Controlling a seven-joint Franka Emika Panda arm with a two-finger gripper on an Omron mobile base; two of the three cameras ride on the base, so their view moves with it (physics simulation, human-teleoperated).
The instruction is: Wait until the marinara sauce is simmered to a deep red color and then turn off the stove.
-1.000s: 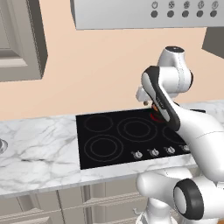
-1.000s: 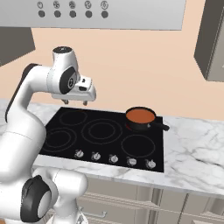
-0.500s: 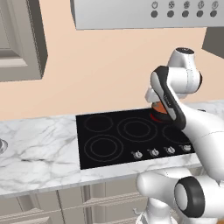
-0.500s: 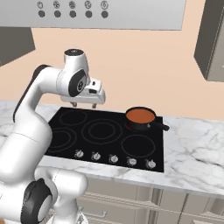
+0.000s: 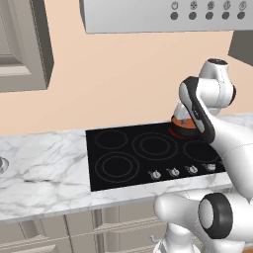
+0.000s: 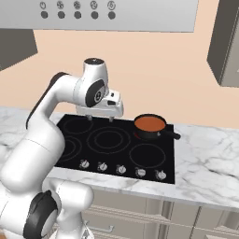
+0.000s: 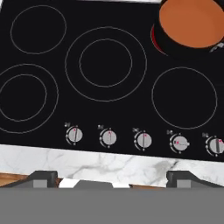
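The marinara sauce is orange-red on the stove; open pincer hovers above, empty.

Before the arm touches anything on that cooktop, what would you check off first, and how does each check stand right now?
1. Marinara sauce deep red: not ok, it looks orange-red.
2. Burner under the pot on: ok, a red glow shows at the pot's edge.
3. Which of the knobs runs that burner: cannot tell for sure; the fourth is turned differently from the others.
4. Gripper free and empty: ok, it hangs above the stove holding nothing.
5. Path to the knobs clear: ok, nothing lies on the glass before them.
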